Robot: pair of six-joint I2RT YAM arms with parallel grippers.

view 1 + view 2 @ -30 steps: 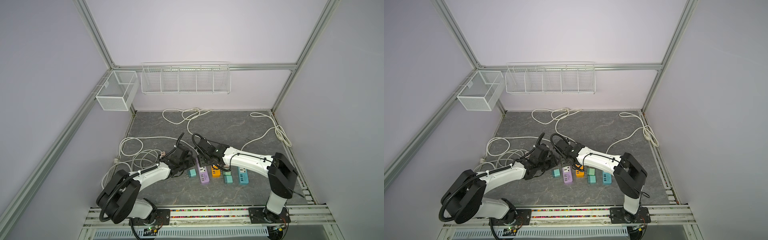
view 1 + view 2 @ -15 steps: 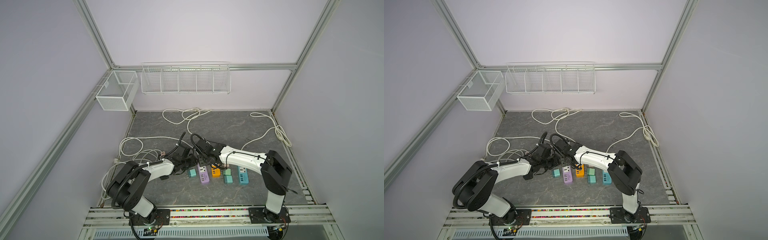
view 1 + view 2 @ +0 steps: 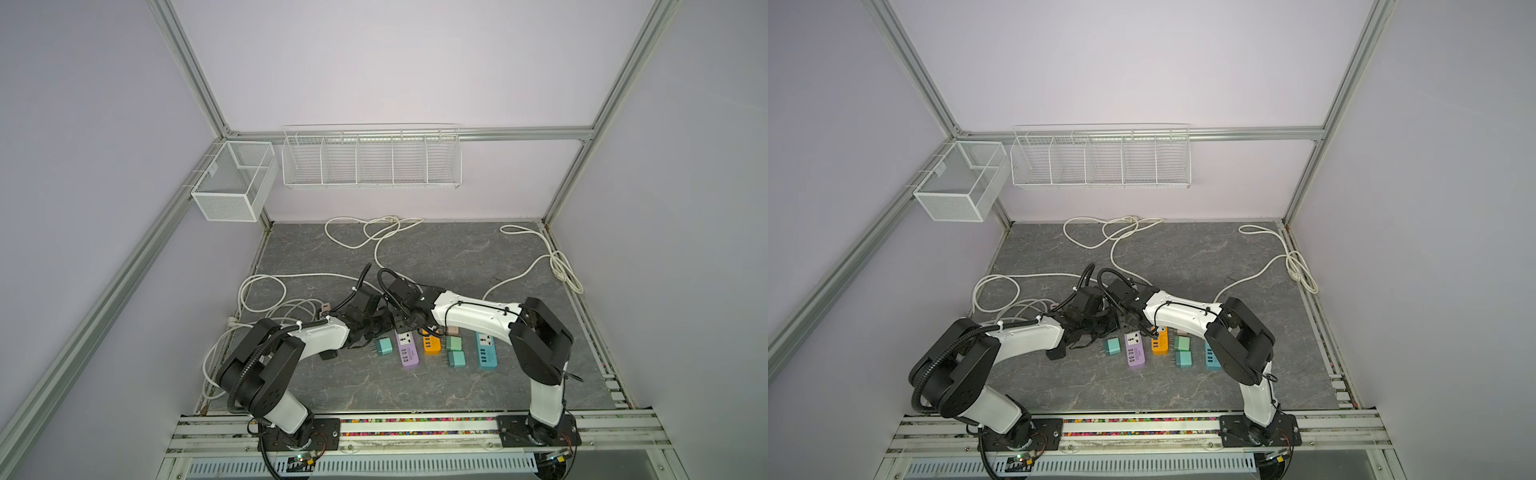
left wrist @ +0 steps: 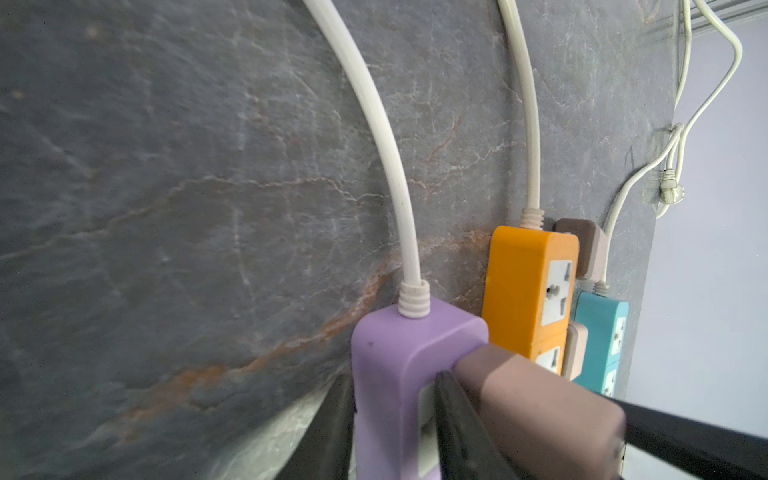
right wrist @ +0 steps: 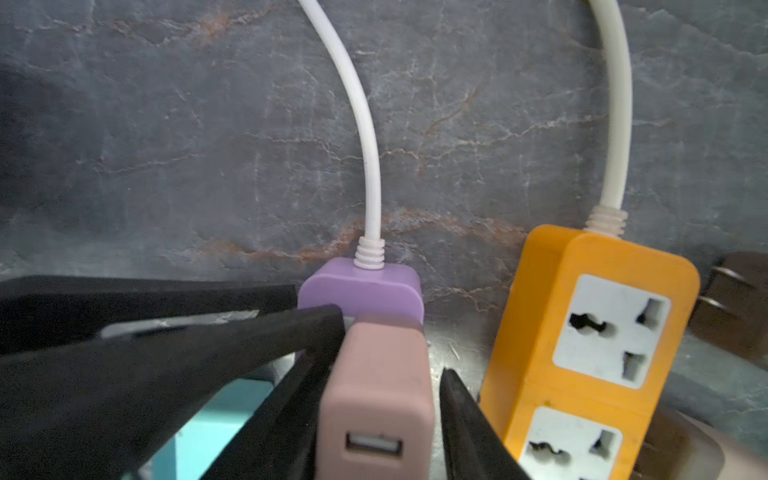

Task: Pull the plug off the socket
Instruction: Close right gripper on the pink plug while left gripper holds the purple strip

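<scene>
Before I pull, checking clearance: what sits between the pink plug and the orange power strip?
In the right wrist view, one finger of the right gripper; beyond its tip, bare table.

A: Plug (image 5: 376, 399) location?
B: In left strip (image 3: 407, 350), rear end. Middle strip (image 3: 431, 344) just right of it, right strip (image 3: 485, 351) beyond.
A: Loose bits?
B: Lone adapter (image 3: 384, 346) left of the row; other adapters (image 3: 454, 344) between middle and right strips. Cords (image 3: 376, 249) run rearward.

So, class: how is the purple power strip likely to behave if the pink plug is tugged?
The purple power strip looks small, rigid plastic lying loose on the table, so it would probably lift with the pink plug unless held down. Its white cord curves slack, so it likely won't anchor it. Being smooth, it might slip in a grip.
</scene>
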